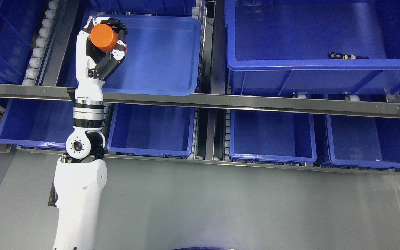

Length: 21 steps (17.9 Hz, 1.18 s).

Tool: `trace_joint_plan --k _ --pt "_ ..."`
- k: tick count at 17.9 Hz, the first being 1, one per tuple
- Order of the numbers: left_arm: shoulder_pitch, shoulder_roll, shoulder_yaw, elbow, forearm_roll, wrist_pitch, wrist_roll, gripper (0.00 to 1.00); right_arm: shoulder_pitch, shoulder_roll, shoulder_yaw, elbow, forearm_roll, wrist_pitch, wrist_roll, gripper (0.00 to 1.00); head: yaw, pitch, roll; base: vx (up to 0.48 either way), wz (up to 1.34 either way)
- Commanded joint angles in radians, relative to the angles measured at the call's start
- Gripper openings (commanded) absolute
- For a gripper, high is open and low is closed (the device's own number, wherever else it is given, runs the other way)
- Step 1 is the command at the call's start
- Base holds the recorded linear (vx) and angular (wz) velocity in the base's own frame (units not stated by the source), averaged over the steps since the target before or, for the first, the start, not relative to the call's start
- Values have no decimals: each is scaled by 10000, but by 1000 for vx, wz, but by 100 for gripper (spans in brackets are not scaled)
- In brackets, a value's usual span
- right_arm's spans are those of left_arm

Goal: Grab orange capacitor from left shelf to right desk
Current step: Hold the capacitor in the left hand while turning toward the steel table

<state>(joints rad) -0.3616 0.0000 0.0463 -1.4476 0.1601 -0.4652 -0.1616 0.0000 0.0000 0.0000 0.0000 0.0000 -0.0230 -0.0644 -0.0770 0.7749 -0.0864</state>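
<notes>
Left hand (104,47) fingers (108,64) gripping orange capacitor (103,38) over blue bin (172,86); capacitor's far end hidden, perhaps touching palm.

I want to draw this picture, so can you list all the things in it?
orange capacitor: one, orange, held over the upper left bin
upper bins: at least two, blue, top shelf level
lower bins: four, blue, in a row under the rail
small dark item: one, black, inside the upper right bin
metal rail: one, grey, across the shelf front
floor: grey, bottom
left robot hand: one, white and black, fingers curled around the capacitor
</notes>
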Motion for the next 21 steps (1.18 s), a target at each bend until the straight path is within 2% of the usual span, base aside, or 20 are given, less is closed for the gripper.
trace_joint_plan --k 1,12,21 --pt "165 174 -3 -1140 10 4 5 1 230 -175 -107 -175 61 0 0 100 0 0 0 0 0" --pt "456 174 -141 -1570 10 4 -10 1 215 -175 -107 -175 61 0 0 100 0 0 0 -20 -7" --pt "533 174 -202 -1708 10 -12 -26 1 230 -175 -107 -175 61 0 0 100 0 0 0 -146 48"
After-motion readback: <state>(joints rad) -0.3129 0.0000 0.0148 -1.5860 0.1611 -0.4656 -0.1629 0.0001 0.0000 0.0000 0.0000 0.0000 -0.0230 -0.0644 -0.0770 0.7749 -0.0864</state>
